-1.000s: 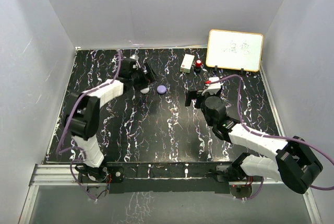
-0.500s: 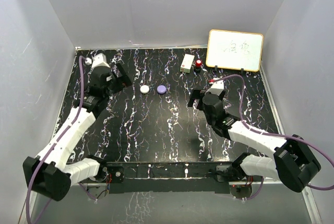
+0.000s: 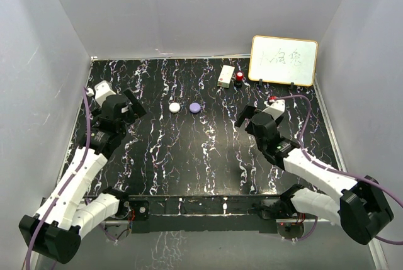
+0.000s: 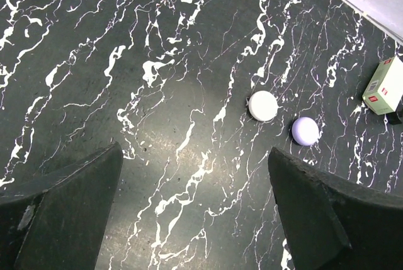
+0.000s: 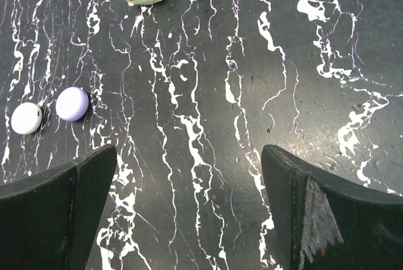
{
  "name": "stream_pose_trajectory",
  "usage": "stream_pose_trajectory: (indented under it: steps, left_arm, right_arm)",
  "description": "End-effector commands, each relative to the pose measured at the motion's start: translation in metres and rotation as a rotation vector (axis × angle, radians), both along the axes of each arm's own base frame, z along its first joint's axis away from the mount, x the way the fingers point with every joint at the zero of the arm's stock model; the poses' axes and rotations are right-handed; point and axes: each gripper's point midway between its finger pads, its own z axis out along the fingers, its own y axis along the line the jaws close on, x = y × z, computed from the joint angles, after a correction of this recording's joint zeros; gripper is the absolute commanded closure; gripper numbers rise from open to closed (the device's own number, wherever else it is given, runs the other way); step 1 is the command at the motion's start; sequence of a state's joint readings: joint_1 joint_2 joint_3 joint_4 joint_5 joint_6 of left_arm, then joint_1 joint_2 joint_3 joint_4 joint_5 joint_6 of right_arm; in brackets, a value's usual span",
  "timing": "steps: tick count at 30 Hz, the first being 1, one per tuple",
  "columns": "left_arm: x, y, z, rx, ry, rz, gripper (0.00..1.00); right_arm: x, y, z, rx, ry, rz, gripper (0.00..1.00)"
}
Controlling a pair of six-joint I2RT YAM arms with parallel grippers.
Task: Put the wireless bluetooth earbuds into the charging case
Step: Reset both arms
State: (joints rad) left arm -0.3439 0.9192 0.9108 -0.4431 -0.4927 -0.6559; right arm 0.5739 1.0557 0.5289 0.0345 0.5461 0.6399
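Toward the far middle of the black, white-veined surface [image 3: 189, 157] lie two small round charging cases: a white case [image 3: 174, 107] on the left and a purple case [image 3: 195, 107] just beside it on the right. The wrist views show a narrow gap between them, so they do not touch. Both look like shut, low domes. The wireless bluetooth earbuds cannot be made out in any view, and whether they sit inside the cases cannot be told.

Farther back, near the rear wall, a small white-and-green box [image 3: 226, 75] lies on the surface with a red knob [image 3: 239, 77] just beside its right end. A framed whiteboard [image 3: 283, 60] with handwriting stands propped in the far right corner, well apart from the cases.

At the left side of the surface, the left fingers [image 3: 134, 102] are spread wide and hold nothing. They sit well apart from the white case and point roughly toward it. From the left wrist, both cases appear ahead and right of centre, with only veined surface showing between them and the fingers.

Right of the cases and also well apart from them, the right fingers [image 3: 242, 114] are spread wide and empty. From the right wrist, the cases sit at the far left edge, and the box and the knob's dark base are at the top.
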Motion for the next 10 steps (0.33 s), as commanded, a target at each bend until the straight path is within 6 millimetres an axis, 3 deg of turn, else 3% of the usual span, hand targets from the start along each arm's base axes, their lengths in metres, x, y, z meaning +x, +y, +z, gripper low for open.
stream_pose_trajectory:
  steps: [1, 10]
  left_arm:
    - [-0.007, 0.003, -0.006, -0.001, 0.022, 0.007, 0.02]
    - [-0.010, -0.001, 0.002, -0.026, -0.022, -0.025, 0.01]
  right_arm:
    - [-0.004, 0.002, 0.025, 0.084, -0.048, -0.007, 0.02]
    - [-0.015, -0.007, 0.029, 0.100, -0.079, -0.015, 0.02]
